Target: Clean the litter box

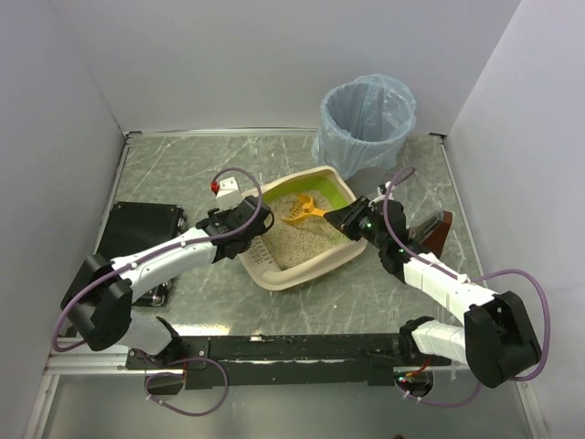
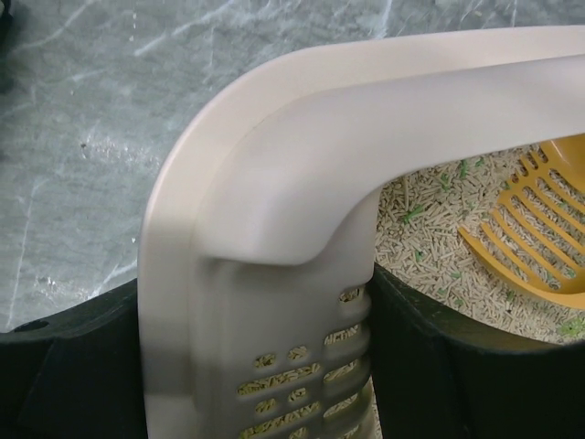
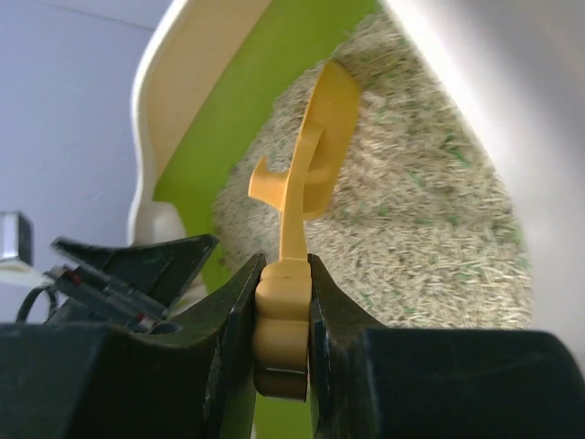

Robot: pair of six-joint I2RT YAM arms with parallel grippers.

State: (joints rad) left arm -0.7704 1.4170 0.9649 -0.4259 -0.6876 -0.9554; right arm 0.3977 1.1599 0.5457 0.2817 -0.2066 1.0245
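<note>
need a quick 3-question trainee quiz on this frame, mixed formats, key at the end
1. True or false: the right gripper is shut on the handle of the orange scoop.
2. The left gripper clamps: A) the scoop, B) the slotted rim of the litter box, C) nothing.
3. Where does the bagged bin stand relative to the litter box?
Key: 1 true. 2 B. 3 beyond its far end, by the back wall.
</note>
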